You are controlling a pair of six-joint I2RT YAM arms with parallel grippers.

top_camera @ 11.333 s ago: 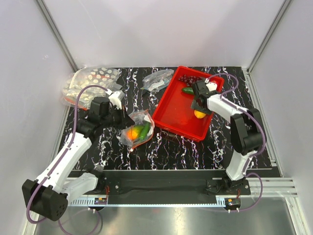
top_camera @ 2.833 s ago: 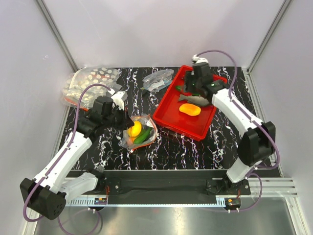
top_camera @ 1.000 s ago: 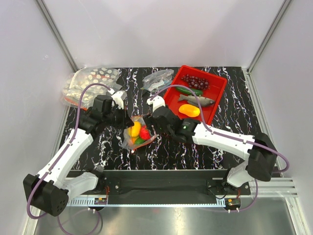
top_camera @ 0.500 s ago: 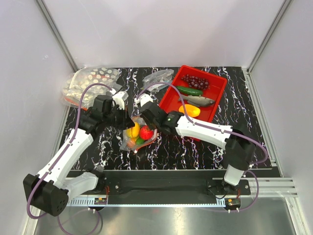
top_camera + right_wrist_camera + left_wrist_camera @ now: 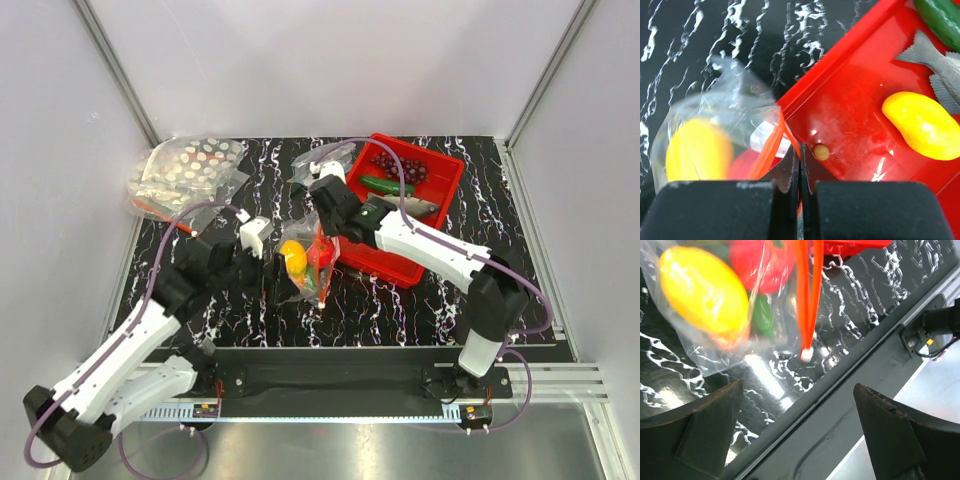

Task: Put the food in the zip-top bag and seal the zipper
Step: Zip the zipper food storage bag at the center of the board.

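Right hand [image 5: 800,172] is clenched on the zipper [image 5: 771,146]; the orange strip runs straight into the shut jaws. The zip-top bag [image 5: 303,270] hangs below that grip, just beside the near-left corner of the red tray [image 5: 375,262]. In the right wrist view the film presses against the tray wall. Cannot tell if the bag's bottom rests on the desk [image 5: 400,310].

In the bag are a lemon [image 5: 702,290], a red piece [image 5: 757,262] and a green piece [image 5: 762,315]. The zipper's white end [image 5: 805,355] dangles free past the film.

Left hand [image 5: 797,400] is released, fingers spread wide with nothing between them. It sits just left of the bag, not touching it, high over the middle of the desk and well back from the front rail [image 5: 865,370].

In the tray are the mango [image 5: 922,122], fish [image 5: 942,67], cucumber [image 5: 385,185] and grapes [image 5: 393,163]. The right arm crosses over the tray's left half.

Room:
- The bag is boxed in, with the tray wall on its right and the left hand on its left.
- There is open desk in the near strip in front of the tray and to the tray's right.
- The far-left corner is taken by the spotted bags [image 5: 190,170].
- A small greyish bag [image 5: 322,158] lies at the far edge beside the tray's left rim.
- White walls close the desk on the left, far and right sides.
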